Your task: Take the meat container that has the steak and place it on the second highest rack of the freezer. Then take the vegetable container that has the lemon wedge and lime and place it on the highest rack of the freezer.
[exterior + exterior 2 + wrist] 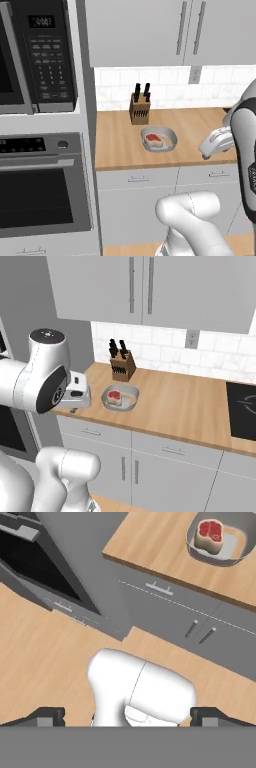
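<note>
I am holding my fingers (pixel 50 716) spread wide with nothing between them, hanging out past the bench (pixel 115 145) edge, well apart from the meat container (pixel 159 138). That container is sitting just in front of the knife block (pixel 140 107): a shallow, rounded grey tray, probably light, stiff and smooth. The steak (pixel 153 138) inside looks soft, so I am judging the rim the best place to pinch.
</note>
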